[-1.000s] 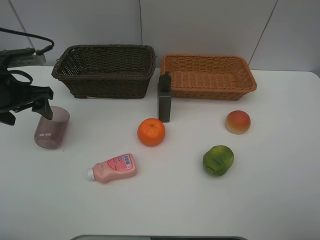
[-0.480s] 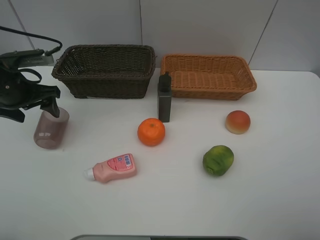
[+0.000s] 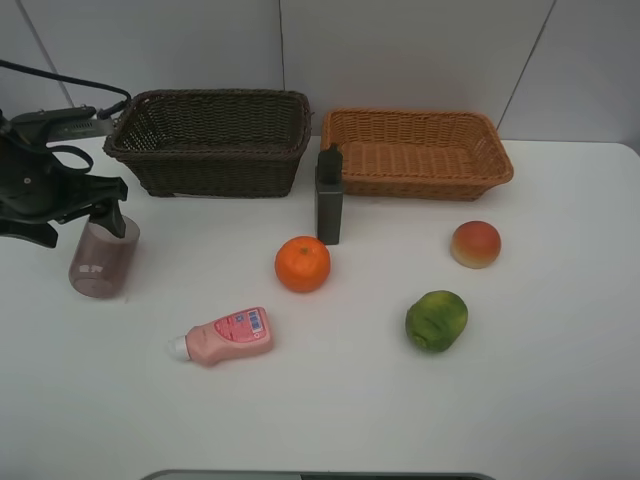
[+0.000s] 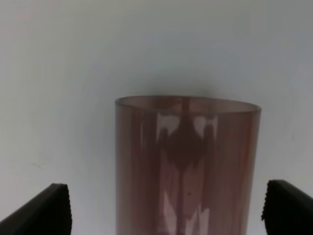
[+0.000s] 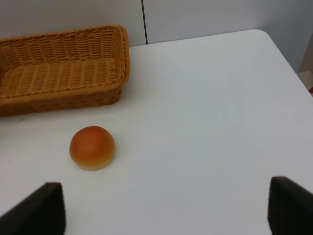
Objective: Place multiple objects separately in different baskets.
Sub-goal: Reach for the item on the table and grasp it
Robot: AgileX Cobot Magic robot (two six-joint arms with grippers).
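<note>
The mauve cup (image 3: 102,260) lies on its side at the table's left. My left gripper (image 3: 80,227) hangs open over its top, and in the left wrist view its two fingertips (image 4: 45,211) flank the cup (image 4: 186,161) without touching it. The pink squeeze bottle (image 3: 225,337) lies on its side. An orange (image 3: 302,264), the dark grey bottle (image 3: 328,196), a peach-like fruit (image 3: 475,244) and a green fruit (image 3: 436,320) rest on the table. The dark basket (image 3: 220,168) and tan basket (image 3: 420,186) stand at the back. My right gripper (image 5: 165,210) is open, away from the peach-like fruit (image 5: 92,147).
The tan basket (image 5: 58,100) shows nothing inside in the right wrist view. A wall runs behind the baskets. The table's right edge and rounded corner (image 5: 274,41) lie past the peach-like fruit. A cable (image 3: 60,72) trails from the left arm.
My left gripper has moved right, toward the cup, and now straddles its top. The cup and the other objects have stayed where they were.
</note>
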